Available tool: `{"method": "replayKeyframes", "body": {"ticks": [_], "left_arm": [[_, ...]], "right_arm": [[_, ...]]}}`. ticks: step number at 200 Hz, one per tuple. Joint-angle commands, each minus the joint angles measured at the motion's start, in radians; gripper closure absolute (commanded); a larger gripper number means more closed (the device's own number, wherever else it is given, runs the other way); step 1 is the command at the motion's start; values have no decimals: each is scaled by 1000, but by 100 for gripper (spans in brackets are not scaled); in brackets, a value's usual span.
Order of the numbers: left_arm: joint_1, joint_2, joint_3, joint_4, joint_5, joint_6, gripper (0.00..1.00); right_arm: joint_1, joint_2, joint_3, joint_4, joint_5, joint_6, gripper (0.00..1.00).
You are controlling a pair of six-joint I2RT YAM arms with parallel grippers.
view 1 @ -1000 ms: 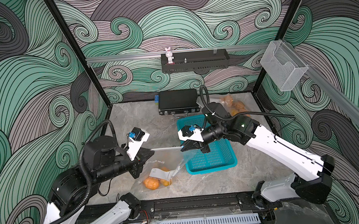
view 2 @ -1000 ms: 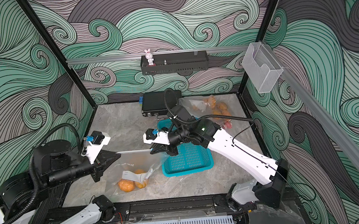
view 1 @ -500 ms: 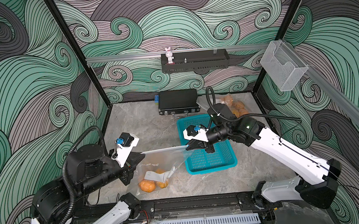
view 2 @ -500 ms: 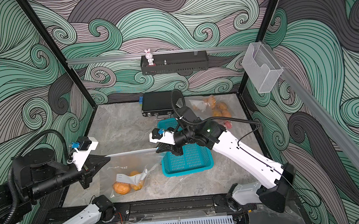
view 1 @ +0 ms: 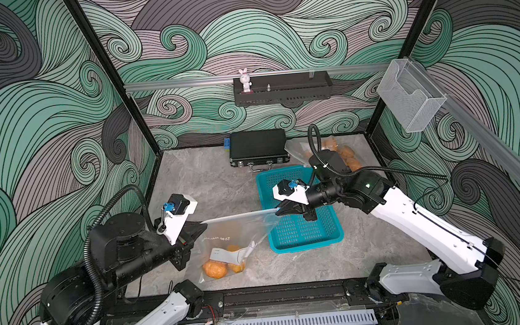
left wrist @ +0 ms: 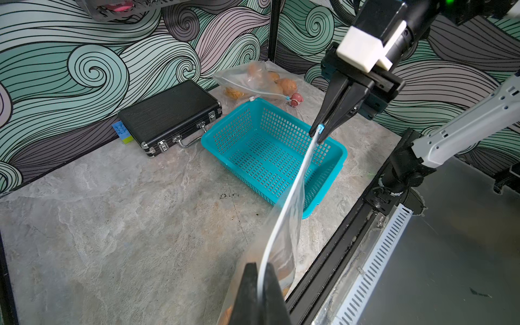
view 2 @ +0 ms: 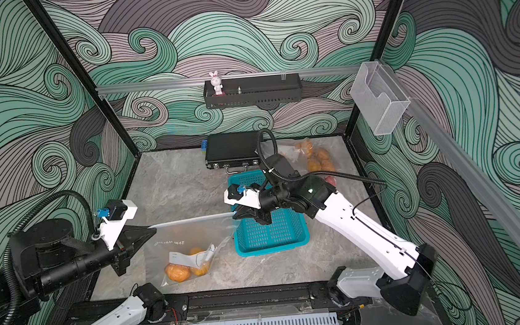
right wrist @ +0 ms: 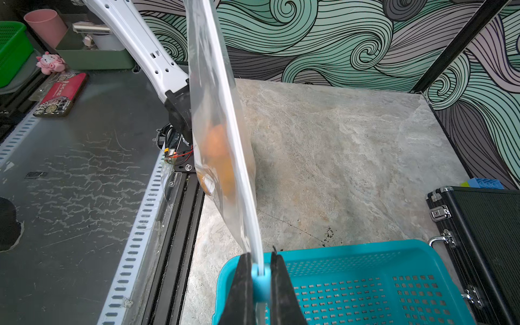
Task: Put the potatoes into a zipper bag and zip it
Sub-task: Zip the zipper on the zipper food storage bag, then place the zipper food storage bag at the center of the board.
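Gripping with both pincers, jaws narrow on each. Pinched in the left pincer (view 1: 202,230): one end of the zip strip (view 1: 237,216) of the zipper bag (view 1: 242,235). Clamped in the right pincer (view 1: 280,212): the blue slider (right wrist: 260,281) at the other end, with the white strip leading out from between the jaws.

Stretched taut from pincer to pincer, with the strip's long axis crossing the table (view 1: 209,180) from left to right and its right end above the left edge of the teal basket (view 1: 307,246). Seen in the left wrist view as one single white line along the whole length, so judged zipped through, or very nearly.

Hanging below the strip: the clear body of the bag, with the potatoes (view 1: 215,269) gathered at the bottom, near the front edge of the table and closer to the left pincer than to the right. Hard to tell whether resting on the table or just clear of it.

Well apart, at the back right of the table next to the black case (view 1: 257,144): a second bag (left wrist: 261,81) with more of the same inside, touched by neither pincer.

For any last pull on the slider, best kept along the line of the strip, straight away from the left pincer; off that line, likely to twist the strip. For setting down, best to lower both ends together, given the load nearer the left.
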Motion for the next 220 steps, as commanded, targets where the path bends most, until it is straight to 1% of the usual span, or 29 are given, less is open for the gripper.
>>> {"method": "replayKeyframes", "body": {"ticks": [1, 5, 10, 16, 21, 26, 43, 55, 66, 85, 98, 109, 127, 142, 154, 165, 176, 188, 204, 220], "left_arm": [[2, -8, 15, 15, -22, -24, 68], [2, -7, 9, 23, -24, -29, 53], [2, -7, 3, 34, -34, -36, 36], [2, -8, -4, 48, -58, -43, 23], [2, -14, -9, 62, -81, -51, 17], [2, -20, -14, 75, -115, -57, 12], [2, -48, -16, 118, -272, -83, 2], [2, -67, -7, 134, -366, -92, 1], [2, -82, -3, 143, -404, -96, 1], [2, -109, -12, 144, -387, -90, 1], [2, -128, -35, 149, -376, -86, 1], [2, -138, -62, 155, -374, -86, 1], [2, -144, -102, 157, -364, -86, 1], [2, -147, -138, 167, -347, -92, 1], [2, -149, -171, 181, -334, -100, 1], [2, -155, -205, 201, -327, -107, 1], [2, -160, -240, 221, -323, -112, 1], [2, -162, -274, 243, -327, -122, 1], [2, -160, -313, 273, -339, -145, 1], [2, -163, -358, 308, -365, -184, 1]], "right_arm": [[-19, 14, 31, -18, 12, 42, 93], [-19, 20, 42, 6, 9, 63, 93], [-19, 30, 52, 35, 4, 97, 93], [-19, 39, 72, 65, -1, 132, 93], [-19, 50, 93, 89, -4, 159, 92], [-19, 61, 119, 120, -4, 191, 92], [-27, 108, 243, 202, 33, 302, 91], [-53, 160, 371, 227, 68, 381, 92], [-91, 211, 496, 229, 95, 448, 93], [-163, 272, 649, 240, 161, 490, 94], [-231, 286, 691, 282, 183, 519, 94], [-292, 296, 717, 279, 213, 498, 94], [-401, 284, 691, 280, 283, 456, 94], [-489, 248, 616, 291, 392, 413, 93], [-572, 214, 544, 318, 487, 434, 92], [-653, 176, 460, 375, 563, 487, 92], [-732, 132, 372, 463, 572, 550, 92], [-784, 91, 303, 531, 580, 599, 94], [-793, 64, 272, 567, 571, 595, 95], [-793, 62, 256, 565, 521, 601, 95]]}}
